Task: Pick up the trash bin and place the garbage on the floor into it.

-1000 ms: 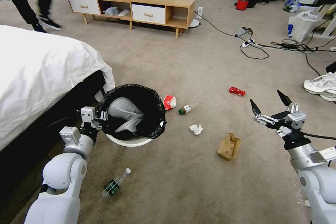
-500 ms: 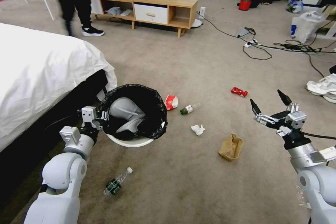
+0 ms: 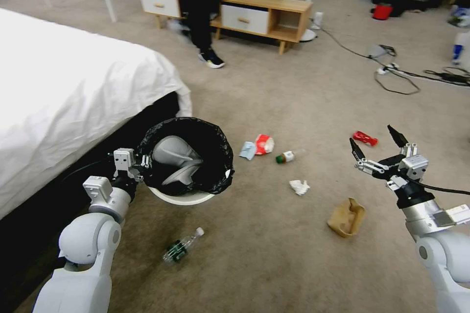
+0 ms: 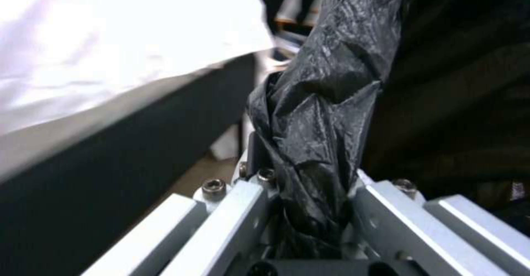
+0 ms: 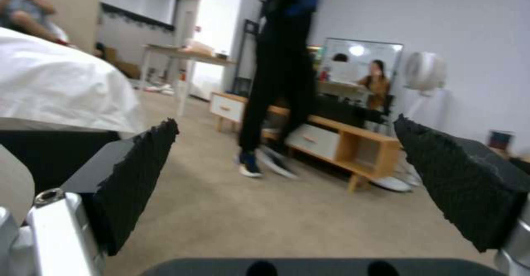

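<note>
Since half a second ago the whole head view has swung: the bed (image 3: 73, 88) fills more of the left, the litter sits further right in the picture, and a light blue mask (image 3: 247, 150) now shows beside the red-white packet (image 3: 264, 144). That is the camera turning with the robot, not the litter moving. Both arms keep the same pose in the view.

The left pincer (image 3: 128, 164) (image 4: 309, 210) is clamped on the black bag folded over the rim of the bin (image 3: 185, 161), holding it up at the bed's corner; the wrist view shows the bag bunched between its jaws. The right pincer (image 3: 378, 146) (image 5: 287, 193) hangs spread wide with nothing in its grip, out over the carpet on the robot's right.

The garbage lies on the floor between the two arms. Mask, packet and the small green-capped bottle (image 3: 285, 157) are nearest the bin, a tissue (image 3: 299, 187) further right, the brown paper bag (image 3: 347, 216) nearer the robot, and a red wrapper (image 3: 364, 138) showing between the right pincer's fingertips. Another bottle (image 3: 182, 245) lies below the bin, its long axis slanting up to the right.

I judge the right arm the one to collect: the wrapper lies closest to its fingers, showing between their tips, on the floor beyond, and the paper bag sits below and left of them. The bin is well apart to the left, so each piece must be carried across.
</note>
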Controlling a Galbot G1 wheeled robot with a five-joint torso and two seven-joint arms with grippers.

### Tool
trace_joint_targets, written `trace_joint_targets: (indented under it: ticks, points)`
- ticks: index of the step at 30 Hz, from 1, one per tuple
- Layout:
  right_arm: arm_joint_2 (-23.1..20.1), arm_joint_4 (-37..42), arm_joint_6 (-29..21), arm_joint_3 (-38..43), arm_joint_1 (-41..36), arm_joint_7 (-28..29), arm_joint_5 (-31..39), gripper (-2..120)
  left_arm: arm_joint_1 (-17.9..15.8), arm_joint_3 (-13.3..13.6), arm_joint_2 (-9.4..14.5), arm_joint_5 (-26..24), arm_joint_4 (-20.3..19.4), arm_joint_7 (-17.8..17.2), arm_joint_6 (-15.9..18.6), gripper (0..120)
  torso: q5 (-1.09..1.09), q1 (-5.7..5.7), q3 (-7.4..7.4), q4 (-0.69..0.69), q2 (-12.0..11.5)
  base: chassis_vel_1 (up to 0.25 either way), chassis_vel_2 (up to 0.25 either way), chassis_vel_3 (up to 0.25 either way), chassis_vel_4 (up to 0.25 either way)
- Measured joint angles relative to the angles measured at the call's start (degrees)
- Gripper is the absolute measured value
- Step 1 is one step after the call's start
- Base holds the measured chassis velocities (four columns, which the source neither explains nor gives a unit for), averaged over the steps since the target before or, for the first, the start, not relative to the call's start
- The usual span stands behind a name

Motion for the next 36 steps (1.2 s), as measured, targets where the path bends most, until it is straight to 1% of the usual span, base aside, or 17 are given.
trace_joint_targets:
  ticks: [1,4,6,8,10,12,13,14,15,16,17,18,22,24,25,30,36]
  points:
    - [0.01,0.0,0.0,0.0,0.0,-0.01,0.0,100,0.04,-0.01,-0.02,0.11,0.0,-0.14,-0.18,2,0.0,0.0,0.0,0.02,0.0,0.093,0.098,0.085,0.094]
    - [0.02,0.0,0.0,0.0,-0.03,-0.01,0.0,100,0.06,-0.04,-0.02,0.18,0.0,-0.17,-0.22,2,0.0,0.0,0.0,0.02,0.0,0.068,0.09,0.085,0.066]
    - [0.02,0.0,0.0,0.0,-0.07,-0.01,-0.01,100,0.09,-0.09,-0.02,0.2,-0.02,-0.33,-0.4,2,0.0,0.0,0.0,-0.08,0.0,0.0,0.0,0.0,0.0]
    - [0.01,0.01,0.0,0.01,-0.06,-0.01,-0.01,100,0.11,-0.11,0.0,0.2,-0.05,-0.33,-0.41,2,0.0,0.0,0.0,-0.09,0.0,0.0,0.0,0.0,0.0]
    - [0.01,0.03,0.0,0.01,-0.06,-0.01,-0.01,100,0.27,-0.12,0.05,0.1,-0.23,-0.34,-0.41,2,0.0,0.0,0.0,-0.09,0.0,0.0,0.0,0.0,0.0]
    - [0.01,0.08,0.0,0.01,-0.09,-0.01,-0.01,100,0.75,-0.03,0.2,-1.33,-1.25,-0.84,0.51,2,0.0,0.0,0.0,-0.04,0.0,0.0,0.0,0.0,0.0]
    - [0.01,0.08,0.0,0.01,-0.09,-0.01,-0.01,100,0.75,-0.03,0.2,-1.33,-1.25,-0.84,0.51,2,0.0,0.0,0.0,-0.04,0.0,0.0,0.0,0.0,0.0]
    - [-0.04,0.08,0.0,0.01,-0.12,-0.01,-0.01,100,1.05,0.08,0.32,-2.75,-2.07,-1.16,1.73,2,0.0,0.0,0.0,-0.02,0.0,0.0,0.0,0.0,0.0]
    - [-0.13,0.08,-0.02,0.01,-0.14,-0.01,-0.01,100,1.44,0.19,0.49,-4.37,-3.26,-1.48,3.75,2,0.0,0.0,0.0,-0.02,0.0,0.0,0.0,0.0,0.0]
    - [-0.13,0.08,-0.02,0.01,-0.14,-0.01,-0.01,100,1.44,0.19,0.49,-4.37,-3.26,-1.48,3.75,2,0.0,0.0,0.0,-0.02,0.0,0.0,0.0,0.0,0.0]
    - [-0.2,0.02,-0.04,0.01,-0.15,-0.02,-0.01,100,1.9,0.25,0.76,-5.46,-4.58,-1.73,5.74,2,-0.01,0.0,0.0,-0.04,0.0,0.0,0.0,0.0,0.0]
    - [-0.23,-0.07,-0.06,0.01,-0.14,-0.01,-0.01,100,2.31,0.23,1.07,-5.82,-5.78,-1.89,6.85,2,0.0,0.0,0.0,-0.04,0.0,0.0,0.0,0.0,0.0]
    - [-0.23,-0.15,-0.08,0.01,-0.13,-0.01,-0.02,100,2.76,0.12,1.36,-6.04,-6.93,-2.06,7.68,2,0.01,0.0,0.0,-0.04,0.0,0.0,0.0,0.0,0.0]
    - [-0.24,-0.36,-0.11,-0.12,-0.11,-0.01,-0.16,100,5.0,-0.46,2.37,-6.63,-11.11,-2.9,10.5,2,0.01,0.0,0.0,-0.03,0.0,0.0,0.0,0.0,0.0]
    - [-0.27,-0.43,-0.11,-0.12,-0.11,-0.01,-0.18,100,5.58,-0.66,2.61,-6.64,-11.98,-3.4,11.03,2,0.01,0.0,0.0,-0.04,0.0,0.0,0.0,0.0,0.0]
    - [-0.26,-0.48,-0.11,-0.03,-0.23,-0.01,-0.28,100,6.85,-1.11,3.26,-6.76,-13.61,-5.07,12.3,2,0.0,0.0,0.0,-0.03,0.0,0.0,0.0,0.0,0.0]
    - [-0.06,-0.64,0.08,0.11,-0.45,-0.02,-0.41,100,10.29,-2.52,3.79,-6.16,-16.58,-5.6,12.53,2,0.0,0.0,0.0,-0.03,0.0,0.0,0.0,0.0,0.0]
